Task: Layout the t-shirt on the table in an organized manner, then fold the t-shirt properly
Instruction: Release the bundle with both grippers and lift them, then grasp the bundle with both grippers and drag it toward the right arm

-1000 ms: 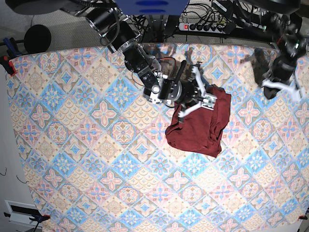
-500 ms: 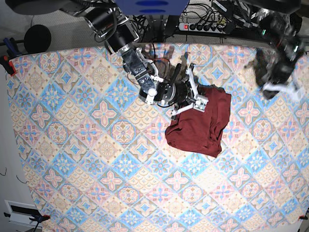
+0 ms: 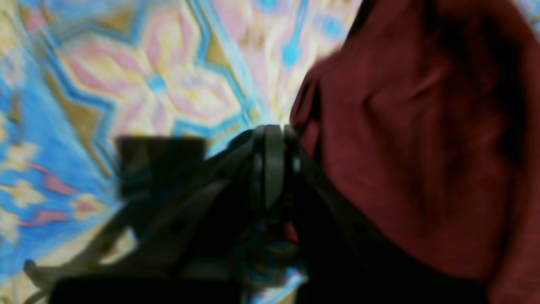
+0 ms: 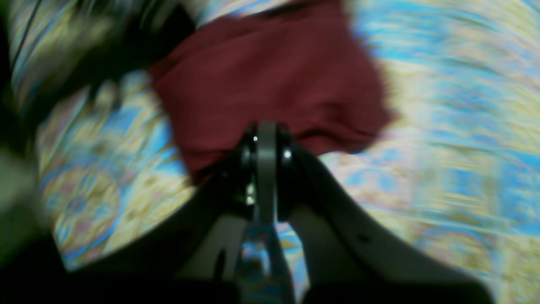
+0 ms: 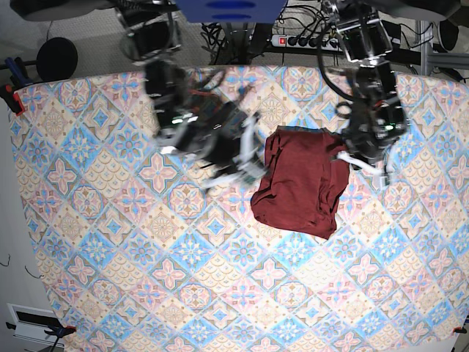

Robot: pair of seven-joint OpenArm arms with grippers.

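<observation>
T-shirt [image 5: 303, 182] (bunched) lies between left gripper [image 5: 363, 163] and right gripper [image 5: 245, 158].

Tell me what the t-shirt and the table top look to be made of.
T-shirt: soft matte maroon fabric, likely a cotton knit; it lies bunched with limp folds and no shine. Table: looks covered by a printed sheet, cloth or vinyl, with a pastel diamond floral pattern; the sheet lies flat with a curved far edge and little glare. The pictures leave open which.
</observation>
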